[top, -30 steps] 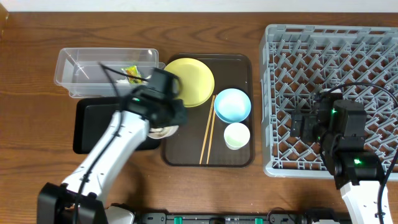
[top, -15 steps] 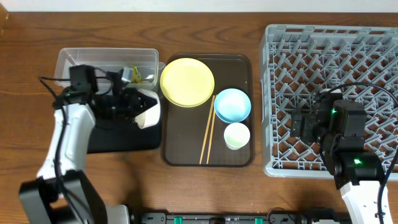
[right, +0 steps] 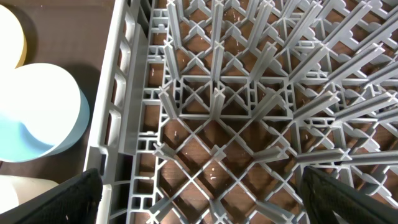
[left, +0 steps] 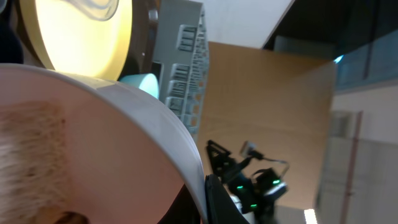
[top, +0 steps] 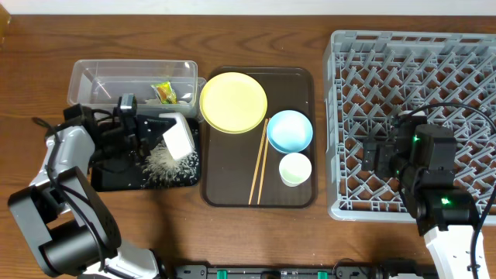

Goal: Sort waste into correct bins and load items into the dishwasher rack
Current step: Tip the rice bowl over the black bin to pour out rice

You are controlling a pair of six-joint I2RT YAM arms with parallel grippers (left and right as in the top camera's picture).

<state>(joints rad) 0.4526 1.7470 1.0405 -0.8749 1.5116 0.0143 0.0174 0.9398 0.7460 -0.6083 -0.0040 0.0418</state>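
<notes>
My left gripper (top: 157, 132) is shut on the rim of the white bowl (top: 177, 138), which is tipped on its side over the black tray (top: 108, 177). Loose white rice (top: 163, 163) lies heaped on that tray below the bowl. In the left wrist view the bowl (left: 93, 137) fills the lower left of the frame, its rim pinched in the gripper (left: 203, 200). The green-and-orange wrapper (top: 163, 91) lies in the clear tub (top: 101, 81). My right gripper (top: 380, 155) hangs open over the dishwasher rack (top: 418, 70), holding nothing (right: 205, 208).
On the brown serving tray (top: 302, 198) sit the yellow plate (top: 233, 101), light blue bowl (top: 290, 130), pale green cup (top: 295, 168) and wooden chopsticks (top: 258, 163). The rack's pegs (right: 249, 93) stand just under the right gripper. The blue bowl (right: 37, 118) lies left of the rack wall.
The left arm swung left from the brown tray to the black tray with the white bowl, tipped it, and rice now lies on the black tray. The right arm has not moved.
</notes>
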